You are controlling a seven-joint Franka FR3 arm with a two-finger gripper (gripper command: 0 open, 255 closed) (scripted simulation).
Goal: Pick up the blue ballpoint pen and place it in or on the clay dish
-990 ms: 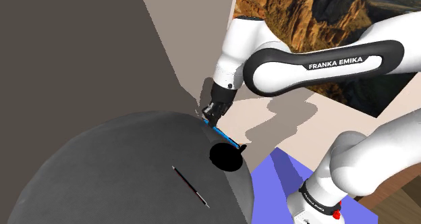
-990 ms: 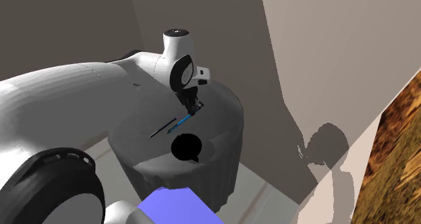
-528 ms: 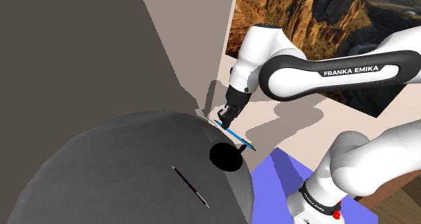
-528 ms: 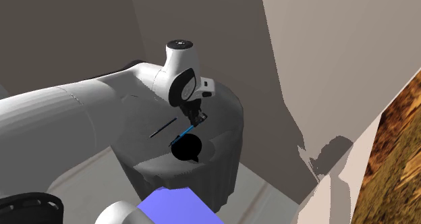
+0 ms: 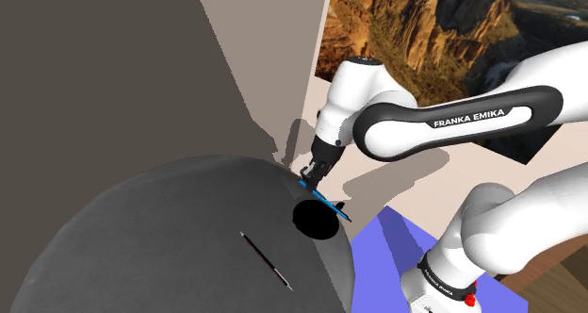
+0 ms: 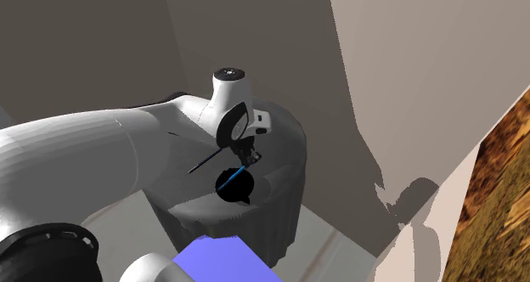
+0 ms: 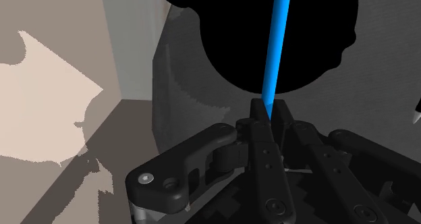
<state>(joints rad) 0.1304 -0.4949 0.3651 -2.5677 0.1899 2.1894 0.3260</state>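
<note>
The blue pen hangs slanted over the black dish on the dark round table. My black gripper is shut on the pen's upper end. From the second exterior view the pen points down at the dish under the gripper. Along the wrist view the pen runs from between the fingertips of the gripper out across the dish; its tip is dark.
A thin black pen lies on the table nearer the front. The table stands against a grey wall corner. A blue mat covers the floor beside my stand. A canyon picture hangs behind the arm.
The arm has carried the blue pen from the table's far rim over to the dish and tipped it lower. The black pen has not moved.
</note>
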